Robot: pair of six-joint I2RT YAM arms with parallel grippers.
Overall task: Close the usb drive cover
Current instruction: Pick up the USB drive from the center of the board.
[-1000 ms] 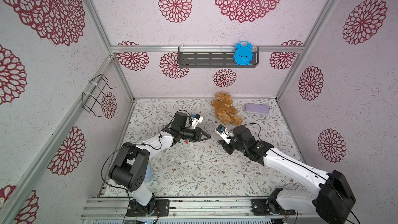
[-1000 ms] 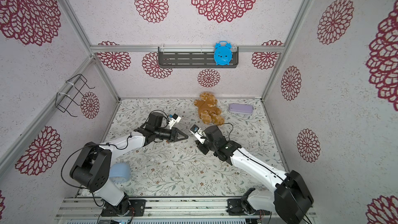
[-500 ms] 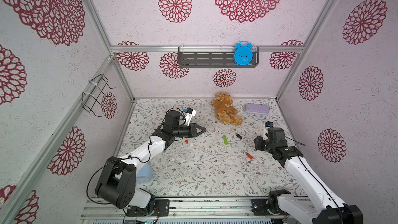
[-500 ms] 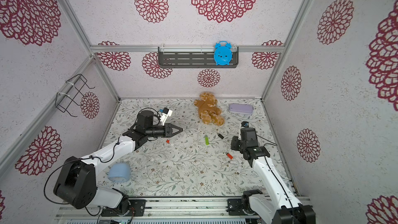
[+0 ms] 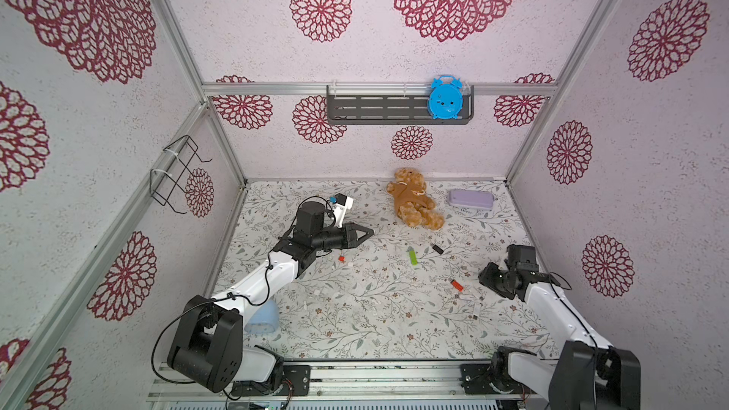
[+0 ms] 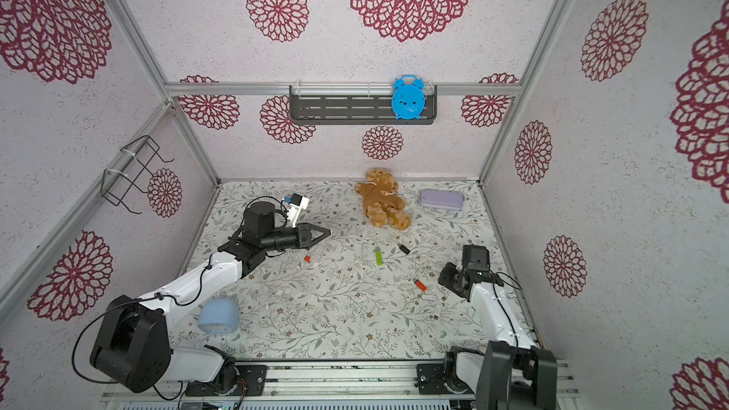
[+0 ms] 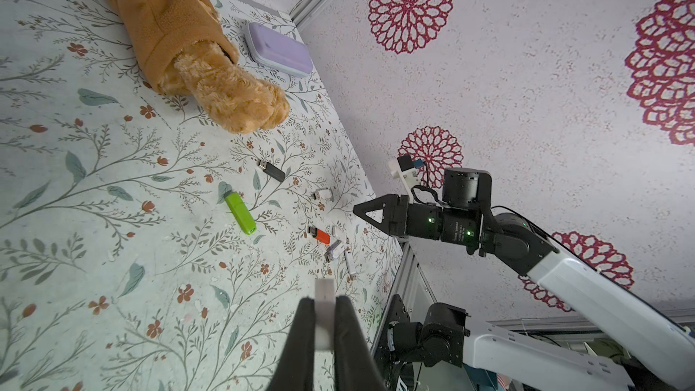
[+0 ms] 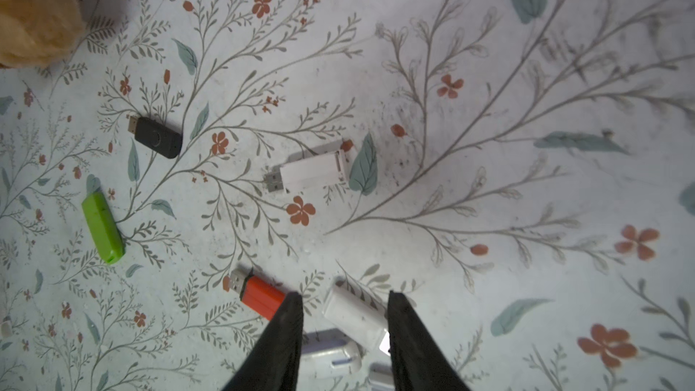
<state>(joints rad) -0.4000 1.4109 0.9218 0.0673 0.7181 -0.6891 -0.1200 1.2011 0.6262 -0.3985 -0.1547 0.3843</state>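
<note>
While the left tool [image 7: 325,298] pinches a white usb cover [image 7: 324,287] above the tabletop [image 7: 113,182], right tool [image 8: 345,294] stands partly spread, straddling a white usb drive [image 8: 353,314] lying there just beside an orange drive [image 8: 263,297].

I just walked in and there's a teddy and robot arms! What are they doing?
Two robot arms are working on capping little USB sticks. The left gripper is pinched shut on a small white piece, probably a cap. The right gripper hangs open over a white USB drive. The teddy bear just lies at the back, untouched.
</note>
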